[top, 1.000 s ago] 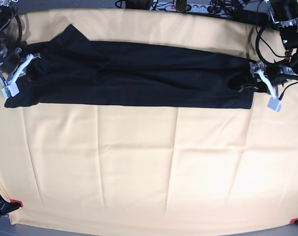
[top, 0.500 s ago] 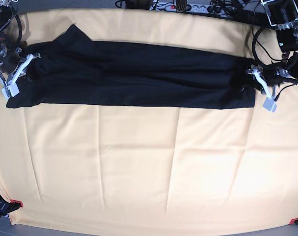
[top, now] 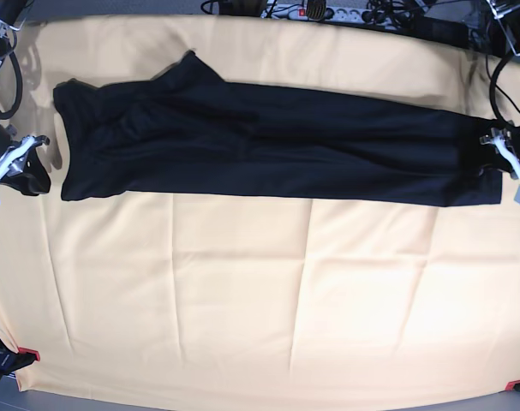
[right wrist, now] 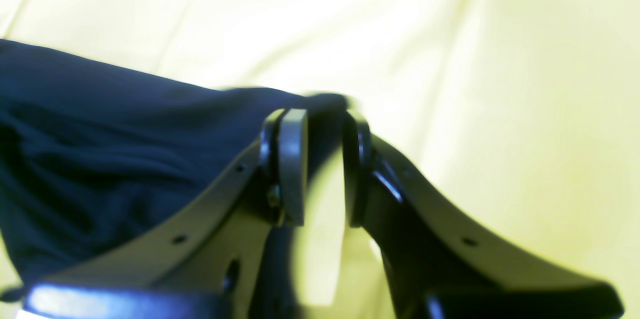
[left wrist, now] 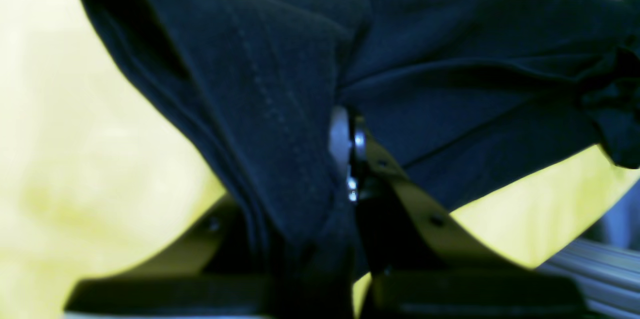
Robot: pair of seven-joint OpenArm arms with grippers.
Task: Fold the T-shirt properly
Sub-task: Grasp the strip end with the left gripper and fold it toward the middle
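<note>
The black T-shirt (top: pixel 268 150) lies as a long narrow band across the far part of the table, a sleeve sticking up at the far left. My left gripper (top: pixel 505 156) is at its right end. In the left wrist view this gripper (left wrist: pixel 342 169) is shut on bunched black cloth of the T-shirt (left wrist: pixel 450 84), held off the table. My right gripper (top: pixel 21 163) is just left of the shirt's left end. In the right wrist view its jaws (right wrist: pixel 322 159) stand a little apart, with tablecloth showing through the gap and the T-shirt's edge (right wrist: pixel 100 149) at the tips.
An orange-yellow tablecloth (top: pixel 260 282) covers the table, with creases. A power strip and cables (top: pixel 319 10) lie along the back edge. Red clamps (top: pixel 28 354) hold the front corners.
The shirt has slid to the right and is about as long as before. My left gripper moved right with its end. My right gripper has let go and drawn back left.
</note>
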